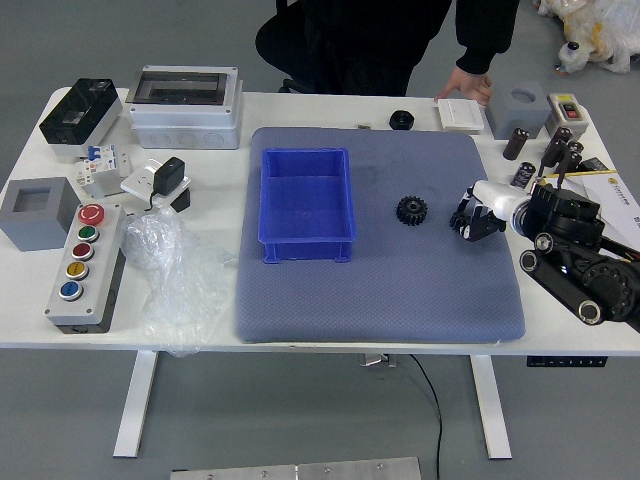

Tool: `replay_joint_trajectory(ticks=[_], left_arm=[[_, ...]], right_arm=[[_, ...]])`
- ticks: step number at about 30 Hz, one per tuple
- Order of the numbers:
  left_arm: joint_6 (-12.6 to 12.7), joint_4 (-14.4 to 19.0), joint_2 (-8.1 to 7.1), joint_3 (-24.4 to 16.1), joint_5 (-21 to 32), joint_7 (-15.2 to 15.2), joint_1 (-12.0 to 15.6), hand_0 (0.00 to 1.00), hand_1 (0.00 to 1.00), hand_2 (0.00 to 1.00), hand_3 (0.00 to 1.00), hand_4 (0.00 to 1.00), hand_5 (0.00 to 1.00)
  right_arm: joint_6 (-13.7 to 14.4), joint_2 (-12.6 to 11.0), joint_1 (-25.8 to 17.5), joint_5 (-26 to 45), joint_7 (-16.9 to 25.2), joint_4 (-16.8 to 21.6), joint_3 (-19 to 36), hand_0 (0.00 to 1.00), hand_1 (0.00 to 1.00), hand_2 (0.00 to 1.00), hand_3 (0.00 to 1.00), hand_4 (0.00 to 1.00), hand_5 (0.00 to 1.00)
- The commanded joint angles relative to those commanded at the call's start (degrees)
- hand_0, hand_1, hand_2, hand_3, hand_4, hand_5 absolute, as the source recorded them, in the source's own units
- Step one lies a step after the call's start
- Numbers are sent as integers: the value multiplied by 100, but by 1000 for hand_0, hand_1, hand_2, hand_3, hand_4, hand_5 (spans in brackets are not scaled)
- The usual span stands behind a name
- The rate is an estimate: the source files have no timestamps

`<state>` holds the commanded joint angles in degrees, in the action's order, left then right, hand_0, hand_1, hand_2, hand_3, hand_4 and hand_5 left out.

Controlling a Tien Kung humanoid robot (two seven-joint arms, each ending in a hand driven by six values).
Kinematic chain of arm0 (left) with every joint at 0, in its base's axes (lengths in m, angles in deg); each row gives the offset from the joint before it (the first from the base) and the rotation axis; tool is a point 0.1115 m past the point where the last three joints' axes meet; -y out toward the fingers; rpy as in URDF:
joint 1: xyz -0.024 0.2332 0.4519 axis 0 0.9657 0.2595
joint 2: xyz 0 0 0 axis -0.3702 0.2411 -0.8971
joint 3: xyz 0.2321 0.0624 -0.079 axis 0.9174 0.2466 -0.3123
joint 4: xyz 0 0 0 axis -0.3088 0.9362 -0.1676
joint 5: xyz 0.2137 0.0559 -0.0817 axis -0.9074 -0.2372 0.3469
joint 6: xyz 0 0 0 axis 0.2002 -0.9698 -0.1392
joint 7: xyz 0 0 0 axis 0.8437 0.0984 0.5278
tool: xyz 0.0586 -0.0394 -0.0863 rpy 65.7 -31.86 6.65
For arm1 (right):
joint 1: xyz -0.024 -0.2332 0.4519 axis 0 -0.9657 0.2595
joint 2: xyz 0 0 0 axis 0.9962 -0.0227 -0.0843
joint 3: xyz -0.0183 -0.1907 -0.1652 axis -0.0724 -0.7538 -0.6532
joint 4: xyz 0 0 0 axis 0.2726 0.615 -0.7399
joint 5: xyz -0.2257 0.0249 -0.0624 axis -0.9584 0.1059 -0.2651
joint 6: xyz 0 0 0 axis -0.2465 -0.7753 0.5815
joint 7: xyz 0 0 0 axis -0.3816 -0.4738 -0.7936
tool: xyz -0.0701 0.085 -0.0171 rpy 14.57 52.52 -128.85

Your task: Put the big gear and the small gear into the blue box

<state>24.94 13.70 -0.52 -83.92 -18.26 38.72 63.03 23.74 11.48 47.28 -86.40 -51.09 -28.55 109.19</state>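
From here I see a white table [200, 338] running across the grey floor [290, 410], with a pale leg [137, 405] slanting down near its left end and another [491, 405] near its right, while a black cable [432, 395] trails down between them beneath the near edge. Under there too, closest to me, lies a light metallic strip [350, 470] with small holes in it. Over at the far right, past the table's edge, some crumpled clear plastic [610, 30] sits beyond a low pale item I can't make out.
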Motion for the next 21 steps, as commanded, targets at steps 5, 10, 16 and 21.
replay_joint_trajectory(ticks=[5, 10, 16, 21], left_arm=[[-1, 1, 1, -2, -3, 0, 0, 862, 830, 829, 784, 601, 374], [2, -1, -11, -15, -4, 0, 7, 862, 830, 829, 784, 601, 375], [2, 0, -23, -34, -13, 0, 11, 862, 830, 829, 783, 601, 375], [2, 0, -37, -45, -16, 2, 19, 862, 830, 829, 783, 601, 375]], right_arm=[[38, -14, -2, -36, -14, 12, 14, 257, 304, 381, 602, 532, 176], [31, -66, 35, -66, -33, 44, 53, 256, 303, 377, 600, 527, 178], [-8, -151, 100, -157, -88, 166, 118, 252, 303, 375, 600, 524, 183], [-62, -247, 140, -295, -159, 355, 218, 252, 303, 375, 600, 524, 183]])
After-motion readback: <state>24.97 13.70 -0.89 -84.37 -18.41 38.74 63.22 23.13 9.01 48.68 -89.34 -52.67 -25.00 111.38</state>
